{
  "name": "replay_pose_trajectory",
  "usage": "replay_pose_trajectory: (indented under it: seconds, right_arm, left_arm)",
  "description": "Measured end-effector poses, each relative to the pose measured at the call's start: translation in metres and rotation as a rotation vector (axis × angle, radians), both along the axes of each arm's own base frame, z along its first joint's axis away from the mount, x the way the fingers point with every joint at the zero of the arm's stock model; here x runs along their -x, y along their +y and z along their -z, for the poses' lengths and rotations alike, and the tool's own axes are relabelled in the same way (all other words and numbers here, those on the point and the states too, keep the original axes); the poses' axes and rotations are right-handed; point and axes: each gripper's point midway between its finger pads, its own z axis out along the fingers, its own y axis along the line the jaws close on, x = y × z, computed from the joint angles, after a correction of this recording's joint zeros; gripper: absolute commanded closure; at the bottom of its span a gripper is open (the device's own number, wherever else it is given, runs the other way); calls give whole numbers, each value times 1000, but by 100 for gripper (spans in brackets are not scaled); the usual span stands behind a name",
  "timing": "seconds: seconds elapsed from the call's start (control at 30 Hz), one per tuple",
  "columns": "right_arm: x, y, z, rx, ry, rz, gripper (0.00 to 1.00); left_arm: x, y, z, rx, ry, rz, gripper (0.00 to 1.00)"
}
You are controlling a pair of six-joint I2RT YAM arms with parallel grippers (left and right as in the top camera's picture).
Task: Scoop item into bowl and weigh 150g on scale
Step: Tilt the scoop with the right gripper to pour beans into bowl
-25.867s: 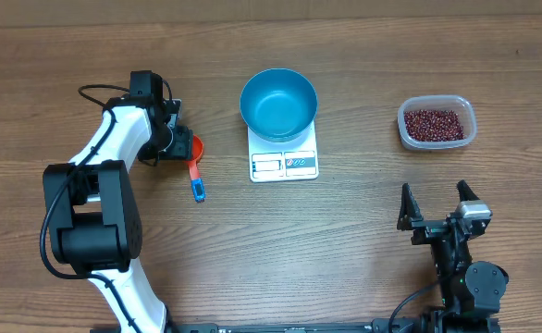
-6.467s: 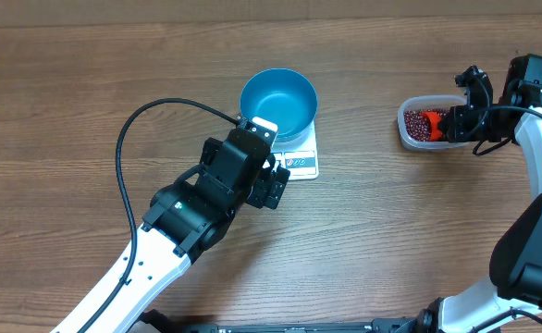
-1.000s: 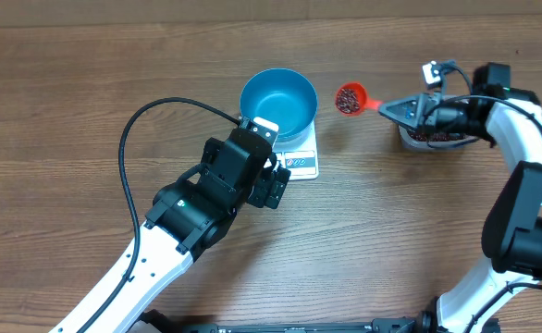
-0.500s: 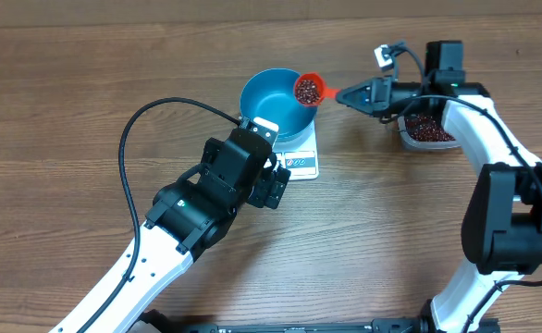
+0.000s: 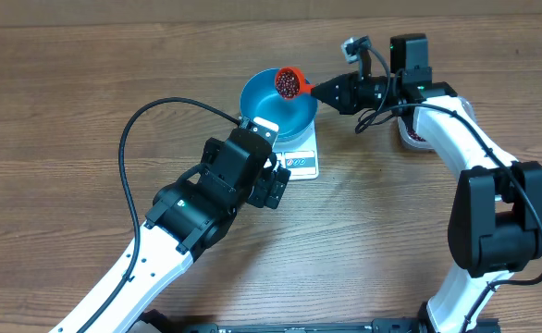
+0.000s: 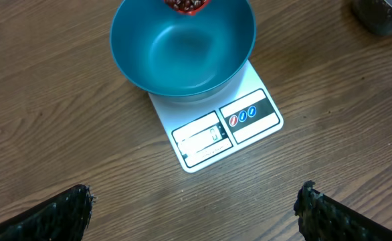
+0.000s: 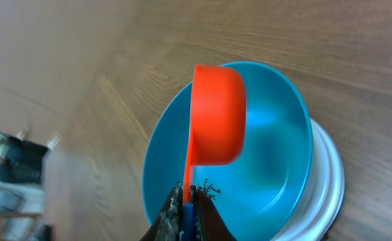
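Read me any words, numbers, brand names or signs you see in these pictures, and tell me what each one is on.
No text reads clearly in any view.
Display of the scale: faint marks, too small to read.
Its button panel: three round red and blue icons, no legible lettering.
The bowl and the orange scoop: no print visible.

this looks like a robotics lab bench. a plain wood-grain table (image 5: 58,83) carries two white and black robot arms, the left arm (image 5: 132,268) and the right arm (image 5: 456,128), with a loose black cable (image 5: 174,102) looping over the top. the props are a few kitchen items laid out as a test: a white scale (image 6: 216,134), a teal bowl (image 6: 182,53) standing on it, and an orange scoop (image 7: 216,120) of beans (image 5: 288,85).
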Motion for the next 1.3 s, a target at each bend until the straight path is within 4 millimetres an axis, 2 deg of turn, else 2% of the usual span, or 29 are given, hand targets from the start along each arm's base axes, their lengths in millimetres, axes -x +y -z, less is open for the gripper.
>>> replay_pose_trajectory:
  seconds: [0.8,1.1,1.3]
  right_arm:
    - [-5,-2,4,280,-697,-325,96]
    - [-17,-9,5,373,-786,-320,96]
    - [-17,-10,8,383,-776,-320,96]
  left_arm:
    - [0,0,0,0,0,0,0]
    - [0,0,0,0,0,0,0]
    - [0,0,0,0,0,0,0]
